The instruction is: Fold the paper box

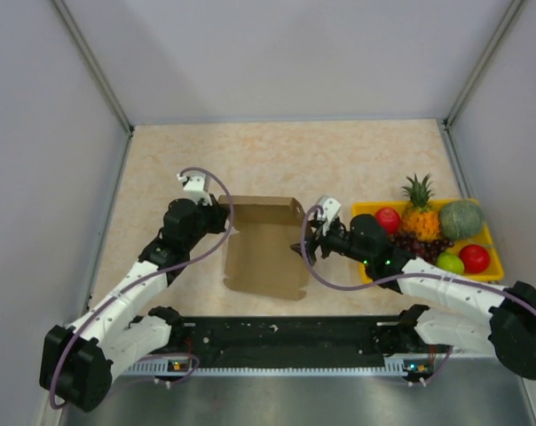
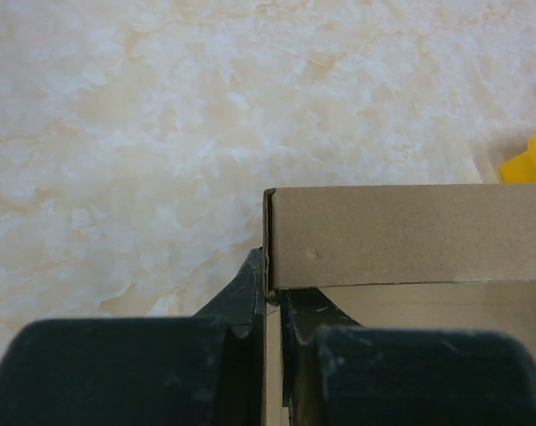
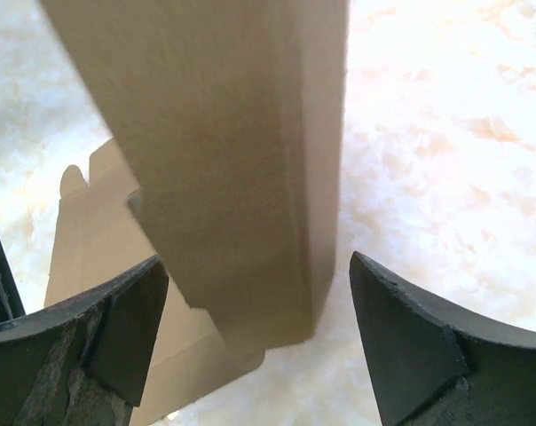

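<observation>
Both at paper box (image 1: pixel 264 248): left fingers (image 2: pixel 243 297) clamp wall edge; right fingers (image 3: pixel 401 337) wide around flap.

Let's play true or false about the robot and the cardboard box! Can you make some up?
The left jaws are shut on the paper box. True.
The right jaws are squeezing the box. False: they stand open, with a cardboard wall between them.
The yellow tray sits right of the box. True.
The pineapple lies in the box. False: it is in the tray.
The box is closed up. False: its inside shows.
</observation>
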### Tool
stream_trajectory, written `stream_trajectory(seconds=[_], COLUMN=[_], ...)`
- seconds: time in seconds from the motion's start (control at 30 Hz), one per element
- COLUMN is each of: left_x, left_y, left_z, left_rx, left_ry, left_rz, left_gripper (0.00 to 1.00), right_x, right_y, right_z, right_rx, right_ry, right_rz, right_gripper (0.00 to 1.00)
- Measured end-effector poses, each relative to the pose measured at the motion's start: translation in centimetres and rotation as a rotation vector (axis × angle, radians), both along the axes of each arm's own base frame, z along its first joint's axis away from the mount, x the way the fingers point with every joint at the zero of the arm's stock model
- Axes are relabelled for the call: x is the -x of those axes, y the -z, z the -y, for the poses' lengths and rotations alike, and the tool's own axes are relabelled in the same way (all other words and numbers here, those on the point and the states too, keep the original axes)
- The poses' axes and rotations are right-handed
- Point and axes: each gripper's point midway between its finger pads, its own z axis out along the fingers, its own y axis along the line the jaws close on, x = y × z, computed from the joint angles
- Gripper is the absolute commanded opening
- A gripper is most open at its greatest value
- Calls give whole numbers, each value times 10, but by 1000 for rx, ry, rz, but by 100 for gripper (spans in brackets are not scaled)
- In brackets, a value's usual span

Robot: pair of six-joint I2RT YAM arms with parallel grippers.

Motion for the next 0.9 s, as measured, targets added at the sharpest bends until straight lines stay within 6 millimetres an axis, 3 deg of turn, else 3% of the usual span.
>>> stream_trajectory(seconds=[0.2, 0.43, 0.63, 0.8, 0.9], left_x=[-2, -5, -8, -14, -15], left_y=[1, 31, 59, 59, 58], left_z=[-4, -10, -17, -22, -22], left_rx=[-13, -72, -167, -207, -215], left_ry=[-19, -74, -135, -187, -201], left_rz=[4, -32, -39, 17, 49], left_gripper=[0, 0, 0, 0, 0], right_x=[-4, -5, -26, -44, -54], right_y=[-31, -26, -44, -79, -84], right_z=[20, 20, 30, 37, 33], right_rx=[-61, -63, -179, -350, -398], right_ry=[5, -24, 239, 441, 506], right_rz=[45, -20, -240, -426, -512], right_gripper=[84, 83, 91, 88, 87])
